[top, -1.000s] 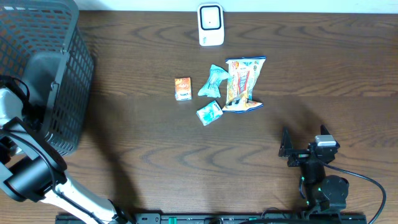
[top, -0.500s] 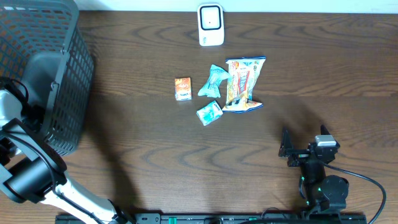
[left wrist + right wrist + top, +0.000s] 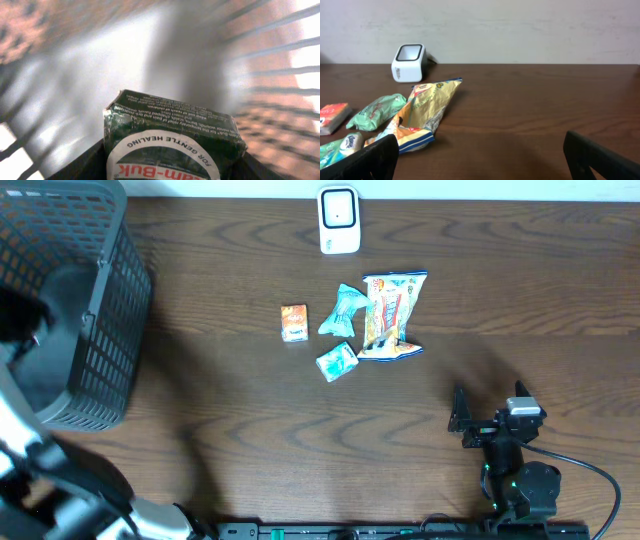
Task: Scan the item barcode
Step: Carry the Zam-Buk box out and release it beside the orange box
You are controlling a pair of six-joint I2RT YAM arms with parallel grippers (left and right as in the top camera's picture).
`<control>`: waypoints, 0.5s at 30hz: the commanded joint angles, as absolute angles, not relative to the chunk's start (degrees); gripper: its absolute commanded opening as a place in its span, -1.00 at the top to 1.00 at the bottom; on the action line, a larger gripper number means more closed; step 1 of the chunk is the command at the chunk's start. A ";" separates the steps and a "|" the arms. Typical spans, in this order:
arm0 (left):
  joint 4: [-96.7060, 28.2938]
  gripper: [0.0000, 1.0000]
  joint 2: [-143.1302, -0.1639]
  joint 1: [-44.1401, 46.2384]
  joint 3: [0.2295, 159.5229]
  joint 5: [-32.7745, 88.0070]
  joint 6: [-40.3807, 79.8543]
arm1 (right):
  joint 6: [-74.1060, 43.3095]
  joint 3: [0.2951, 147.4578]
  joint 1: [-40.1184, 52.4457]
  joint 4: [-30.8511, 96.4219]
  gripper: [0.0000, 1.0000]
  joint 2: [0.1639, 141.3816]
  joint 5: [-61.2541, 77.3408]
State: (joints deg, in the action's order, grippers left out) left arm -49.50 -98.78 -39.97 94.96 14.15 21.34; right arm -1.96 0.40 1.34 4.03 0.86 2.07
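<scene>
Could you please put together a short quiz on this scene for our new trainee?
1. True or false: the right tool stands open and holds nothing.
2. What is the left tool gripping? A nothing; B a green box; C a cup.
3. How many teal packets lie on the table beside the chip bag?
Key: 1 true; 2 B; 3 two.

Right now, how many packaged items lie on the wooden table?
4, clustered below white scanner: small orange box left, two mint-green pouches middle, yellow snack bag right. Grey basket may hide more.
</scene>
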 commanded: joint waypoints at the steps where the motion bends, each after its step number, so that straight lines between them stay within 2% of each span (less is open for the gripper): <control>1: -45.41 0.15 -90.85 -39.51 96.88 29.39 26.06 | -2.55 0.36 1.06 4.29 -0.98 0.86 1.87; 5: -39.64 0.15 -85.08 -36.86 96.88 35.11 31.88 | -2.55 0.36 1.06 4.29 -0.99 0.86 1.87; 8: -35.29 0.14 -81.67 -31.29 96.88 38.85 33.34 | -2.55 0.36 1.06 4.29 -0.99 0.86 1.87; 13: -35.48 0.14 -81.38 -18.94 96.86 38.81 32.38 | -2.55 0.36 1.06 4.29 -0.99 0.86 1.87; 15: -35.73 0.13 -82.32 -12.91 96.66 38.74 28.51 | -2.55 0.36 1.06 4.29 -0.99 0.86 1.87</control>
